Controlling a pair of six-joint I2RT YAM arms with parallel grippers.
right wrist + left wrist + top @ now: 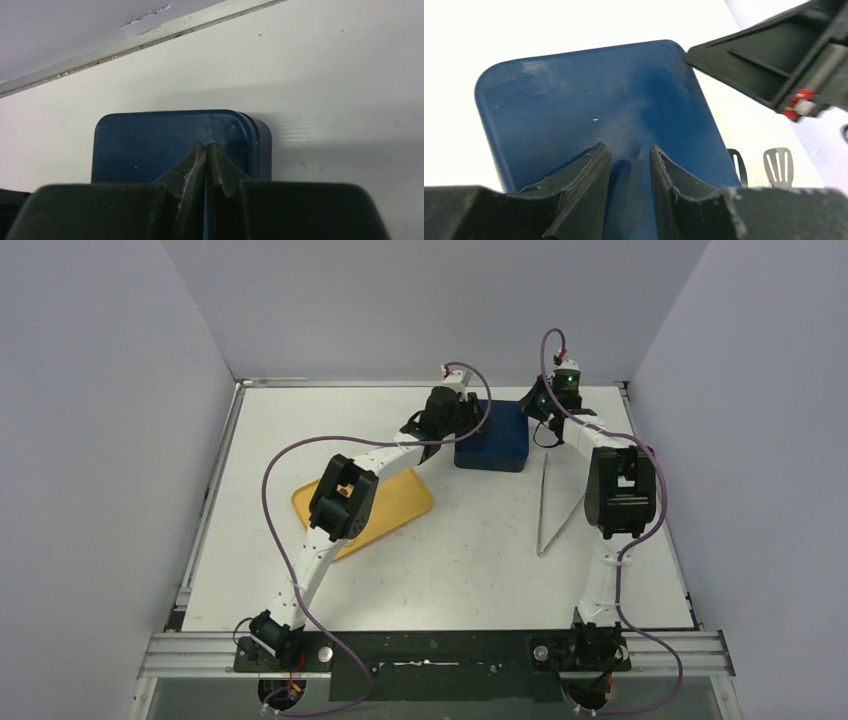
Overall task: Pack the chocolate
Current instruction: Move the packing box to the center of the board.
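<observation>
No chocolate shows in any view. The dark blue box (492, 440) stands at the back middle of the table with a smooth lid covering its top. My left gripper (432, 435) hangs over the box's left side; in the left wrist view it (629, 150) is open by a narrow gap, empty, just above the lid (574, 100). My right gripper (540, 410) is at the box's right side; in the right wrist view it (206, 146) is shut, empty, tips over the lid (150, 145) near its far edge.
The yellow tray (400, 502) lies left of centre, partly under my left arm, and its visible part is bare. Metal tongs (545, 505) lie right of the box, their ends showing in the left wrist view (778, 162). The table's back rail (150, 40) is close behind the box.
</observation>
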